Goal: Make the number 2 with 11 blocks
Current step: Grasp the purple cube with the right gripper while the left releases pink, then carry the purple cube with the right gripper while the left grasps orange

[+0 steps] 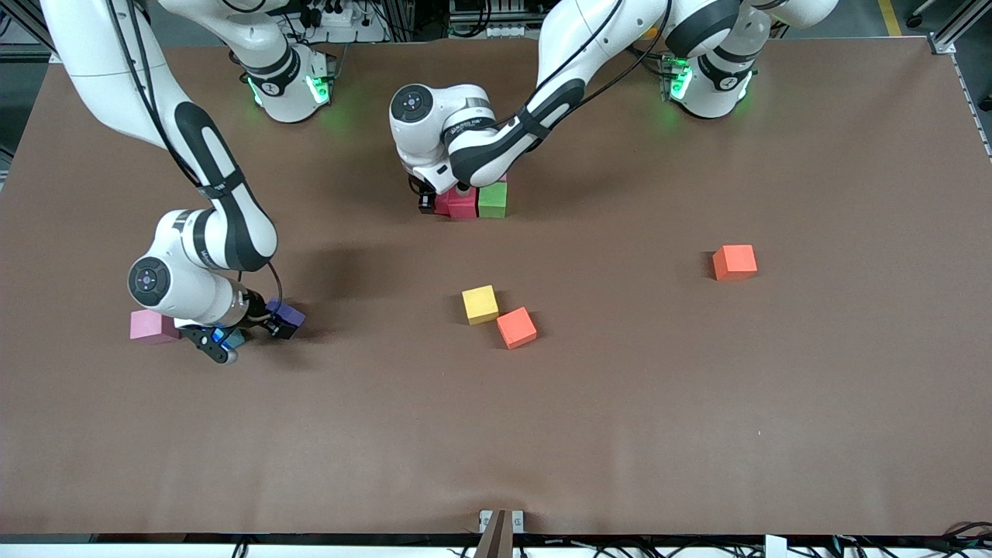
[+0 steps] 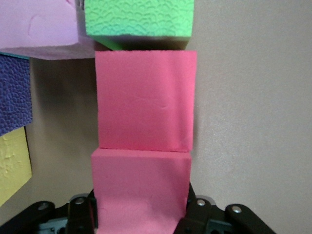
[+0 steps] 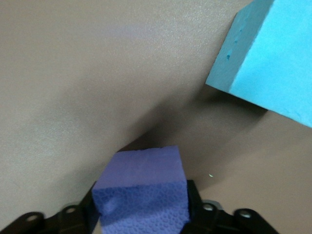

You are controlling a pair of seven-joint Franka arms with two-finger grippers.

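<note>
Orange and yellow foam lies loose nearest the front camera: an orange block [image 1: 516, 327] touching a yellow block [image 1: 480, 304] mid-desk, and a second orange block [image 1: 734, 261] toward the left arm's end. At the right arm's end, the right pincer [image 3: 141, 214] is closing on a purple block [image 3: 140, 195], with a light blue block [image 3: 265, 63] and a pink block [image 1: 153, 325] close by. It looks nearly gripped, so lifting and carrying it to the figure comes next. Farthest off, the left pincer [image 2: 141, 214] is clamped on a red block [image 2: 140, 190], set against another red block [image 2: 145, 100] beside a green block [image 2: 139, 19] — the number 2 is well along. Releasing calls for flush alignment first. No readable writing shows.
</note>
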